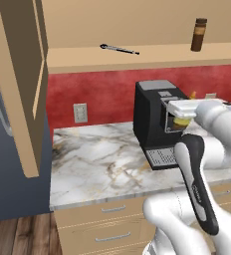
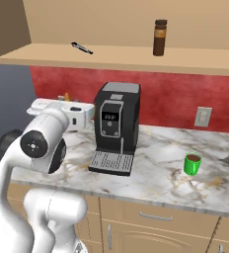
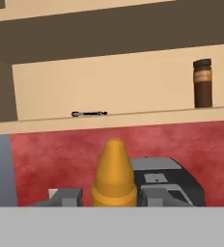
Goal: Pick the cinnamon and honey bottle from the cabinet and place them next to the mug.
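Amber honey bottle was clamped in the gripper, held above the marble counter just left of the black coffee machine. Cinnamon stood upright on the cabinet shelf above the coffee machine, well right of a thin dark utensil lying there. Green mug sat on the counter right of the coffee machine.

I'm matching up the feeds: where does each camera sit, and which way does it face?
Left base view: behind the arm's left, facing the cabinet and coffee machine; arm lower right.
Right base view: behind its right, facing the mug; arm lower left.
Hand view: on the hand, facing the shelf; gripper shut on the honey bottle.
All share the cinnamon.
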You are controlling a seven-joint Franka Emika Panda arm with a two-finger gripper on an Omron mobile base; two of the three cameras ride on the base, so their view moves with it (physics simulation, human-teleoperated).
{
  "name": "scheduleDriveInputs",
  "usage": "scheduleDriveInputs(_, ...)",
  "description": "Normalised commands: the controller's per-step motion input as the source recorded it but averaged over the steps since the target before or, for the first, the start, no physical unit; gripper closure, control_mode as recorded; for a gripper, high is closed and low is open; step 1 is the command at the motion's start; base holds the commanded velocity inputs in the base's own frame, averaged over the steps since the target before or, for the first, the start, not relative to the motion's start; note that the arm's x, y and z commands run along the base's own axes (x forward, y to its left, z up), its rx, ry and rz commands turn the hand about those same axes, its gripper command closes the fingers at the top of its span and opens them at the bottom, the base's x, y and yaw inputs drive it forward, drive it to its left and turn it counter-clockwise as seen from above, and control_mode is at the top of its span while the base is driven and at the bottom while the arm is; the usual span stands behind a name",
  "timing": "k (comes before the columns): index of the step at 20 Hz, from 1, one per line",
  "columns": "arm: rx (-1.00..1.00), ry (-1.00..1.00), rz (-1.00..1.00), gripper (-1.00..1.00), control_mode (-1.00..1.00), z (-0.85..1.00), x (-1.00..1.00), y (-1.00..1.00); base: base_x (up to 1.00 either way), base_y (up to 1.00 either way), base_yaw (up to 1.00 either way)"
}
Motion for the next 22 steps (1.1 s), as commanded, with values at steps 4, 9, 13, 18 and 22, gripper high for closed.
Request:
scheduleDriveInputs(4,0.00,0.00,0.00,1.00,-1.00,-0.62,-0.11,-0.66,0.00,0.00,0.00)
scheduleDriveInputs(9,0.00,0.00,0.00,1.00,-1.00,-0.61,-0.23,-0.61,0.00,0.00,0.00)
scheduleDriveInputs(13,0.00,-0.02,0.00,1.00,-1.00,-0.56,-0.29,-0.61,0.00,0.00,0.00)
scheduleDriveInputs(18,0.00,-0.06,0.00,1.00,-1.00,-0.48,-0.25,-0.60,0.00,0.00,0.00)
scheduleDriveInputs(22,-0.02,-0.09,0.00,1.00,-1.00,-0.42,-0.04,-0.54,0.00,0.00,0.00)
